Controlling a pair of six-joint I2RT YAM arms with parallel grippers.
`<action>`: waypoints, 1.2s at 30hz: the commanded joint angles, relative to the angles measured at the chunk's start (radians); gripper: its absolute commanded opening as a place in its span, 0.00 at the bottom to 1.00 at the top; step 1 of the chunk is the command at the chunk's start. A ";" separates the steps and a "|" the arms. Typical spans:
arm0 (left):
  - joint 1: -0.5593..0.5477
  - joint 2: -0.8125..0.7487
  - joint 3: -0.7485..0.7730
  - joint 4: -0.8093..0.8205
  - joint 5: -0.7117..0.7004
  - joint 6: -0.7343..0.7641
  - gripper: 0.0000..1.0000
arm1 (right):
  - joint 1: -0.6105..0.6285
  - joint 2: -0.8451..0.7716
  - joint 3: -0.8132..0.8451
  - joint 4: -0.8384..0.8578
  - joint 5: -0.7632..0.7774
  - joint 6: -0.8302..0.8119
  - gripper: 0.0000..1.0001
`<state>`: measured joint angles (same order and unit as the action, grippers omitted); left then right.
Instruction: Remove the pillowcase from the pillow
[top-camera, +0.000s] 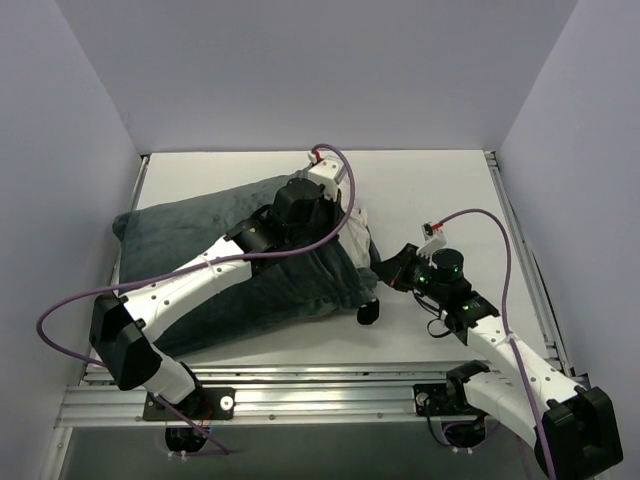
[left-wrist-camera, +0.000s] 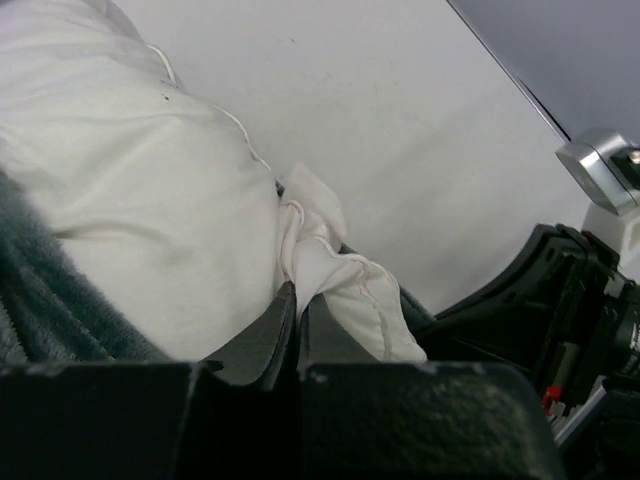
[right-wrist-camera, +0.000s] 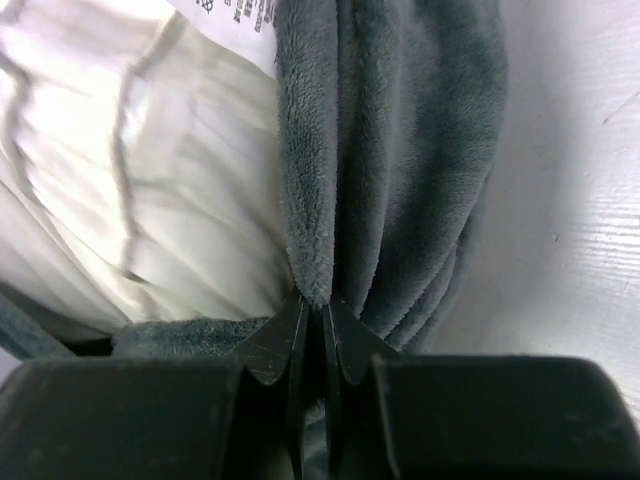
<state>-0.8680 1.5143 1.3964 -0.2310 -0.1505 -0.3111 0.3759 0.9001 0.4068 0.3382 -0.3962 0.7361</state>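
Note:
The pillowcase (top-camera: 200, 235) is dark grey-teal plush and lies across the left and middle of the table, still covering most of the pillow. The white pillow (left-wrist-camera: 150, 190) sticks out of the case's open right end. My left gripper (left-wrist-camera: 298, 292) reaches over the case and is shut on a white corner of the pillow; it also shows in the top view (top-camera: 345, 225). My right gripper (right-wrist-camera: 318, 302) is shut on a fold of the pillowcase (right-wrist-camera: 400, 150) at its open edge, with the white pillow (right-wrist-camera: 130, 180) and its printed tag (right-wrist-camera: 235, 12) to the left. From above, the right gripper (top-camera: 385, 268) sits just right of the case's opening.
The white table (top-camera: 440, 190) is walled at the back and on both sides. Metal rails (top-camera: 330, 395) run along the near edge. The right arm's wrist (left-wrist-camera: 570, 300) is close to the left gripper. Purple cables loop over both arms.

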 joint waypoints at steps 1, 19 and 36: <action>0.103 -0.060 0.210 0.302 -0.254 0.009 0.02 | 0.000 -0.016 -0.056 -0.208 0.063 -0.021 0.00; 0.037 -0.036 0.106 0.289 0.015 -0.092 0.02 | -0.014 0.019 0.064 -0.263 0.008 -0.096 0.14; -0.062 -0.316 -0.177 -0.020 -0.059 -0.279 0.85 | -0.025 -0.075 0.386 -0.553 0.153 -0.241 0.84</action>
<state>-0.9333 1.2854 1.1835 -0.1501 -0.1070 -0.5587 0.3473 0.8249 0.7650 -0.1867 -0.2016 0.5400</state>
